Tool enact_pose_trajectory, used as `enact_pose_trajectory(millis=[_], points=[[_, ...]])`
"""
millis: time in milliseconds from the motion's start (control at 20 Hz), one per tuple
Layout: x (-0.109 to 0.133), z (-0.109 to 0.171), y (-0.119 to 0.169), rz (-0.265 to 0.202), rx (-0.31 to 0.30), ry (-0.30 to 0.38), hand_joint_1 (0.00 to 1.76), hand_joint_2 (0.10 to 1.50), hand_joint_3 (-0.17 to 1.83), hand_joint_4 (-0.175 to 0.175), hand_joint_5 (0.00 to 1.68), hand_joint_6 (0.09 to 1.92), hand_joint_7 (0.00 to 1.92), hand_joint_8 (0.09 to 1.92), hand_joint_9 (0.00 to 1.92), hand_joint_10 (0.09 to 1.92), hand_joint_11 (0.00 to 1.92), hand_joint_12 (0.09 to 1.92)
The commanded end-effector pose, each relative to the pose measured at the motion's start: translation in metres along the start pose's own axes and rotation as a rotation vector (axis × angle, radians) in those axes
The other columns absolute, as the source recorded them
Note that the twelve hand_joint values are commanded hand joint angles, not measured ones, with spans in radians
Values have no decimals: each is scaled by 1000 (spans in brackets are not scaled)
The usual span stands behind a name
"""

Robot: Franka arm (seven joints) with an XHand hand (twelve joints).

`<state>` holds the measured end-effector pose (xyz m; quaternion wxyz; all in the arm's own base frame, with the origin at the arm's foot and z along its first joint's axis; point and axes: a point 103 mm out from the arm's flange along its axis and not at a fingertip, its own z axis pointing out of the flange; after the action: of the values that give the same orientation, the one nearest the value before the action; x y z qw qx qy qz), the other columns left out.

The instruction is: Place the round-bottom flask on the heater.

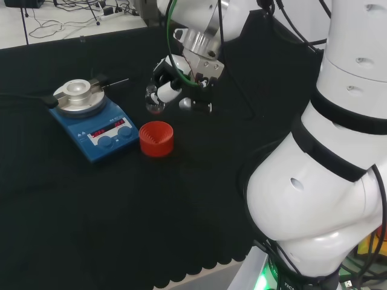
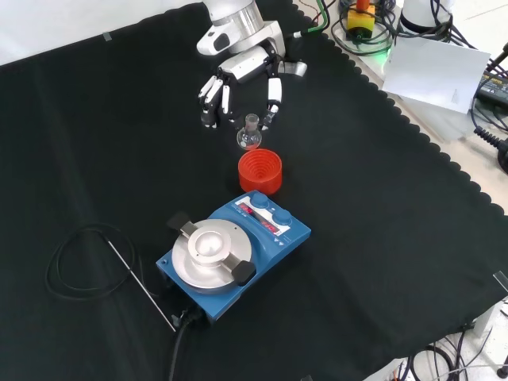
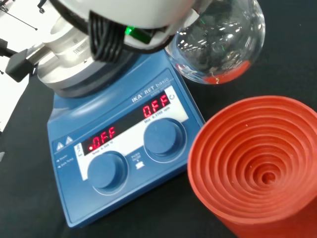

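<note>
Wrist view first: we have the round-bottom flask (image 3: pixel 218 47) right under the palm, its clear bulb hanging clear of the red ribbed stand (image 3: pixel 257 163), which sits empty just below and beside it. Hand (image 2: pixel 238 75) is curled around the flask neck, fingers (image 2: pixel 210 99) on one side and thumb on the other, pinching it near the top; we judge the flask upright, neck up and bulb down, long axis roughly vertical. Front view puts the bulb (image 2: pixel 249 136) just above the far rim of the stand, not touching as far as we can tell. Next out from the hand, past the stand, is the heater (image 2: pixel 230 254): blue body, two knobs, round metal top plate (image 2: pixel 208 248) with a shallow dished centre and a clamp piece on either side. In that view the plate lies towards the camera from the hand, beyond the stand; in the head view (image 1: pixel 78 96) it's to the left of the hand (image 1: pixel 172 78). So we judge the move as a carry over the stand, then straight down with the bulb centred in the dish. Risk: the bulb clipping the stand rim or a clamp. Farther out on the black cloth (image 2: pixel 397 238), a thin probe rod (image 2: pixel 143 282) and looped cable (image 2: pixel 75 262) lie beyond the heater, out of the path.
</note>
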<state>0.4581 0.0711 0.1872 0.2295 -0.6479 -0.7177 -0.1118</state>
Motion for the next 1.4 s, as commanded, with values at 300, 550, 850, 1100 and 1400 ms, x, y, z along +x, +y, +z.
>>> enact_pose_trajectory(millis=[300,550,850,1100,1400], points=[[36,-14,24,-49,4,-5,1128,658,820,-21,1110,1034,337,616,609,582,303,1356],[60,-18,59,-88,13,-13,1128,657,824,-21,1110,1037,336,617,609,582,306,1356],[82,-12,99,-116,40,-24,1128,655,829,-22,1109,1041,335,619,609,582,307,1356],[99,-6,128,-145,67,-35,1128,654,832,-23,1108,1044,334,619,609,582,309,1356],[107,0,157,-157,85,-39,1128,653,835,-25,1107,1047,334,620,609,582,310,1356]])
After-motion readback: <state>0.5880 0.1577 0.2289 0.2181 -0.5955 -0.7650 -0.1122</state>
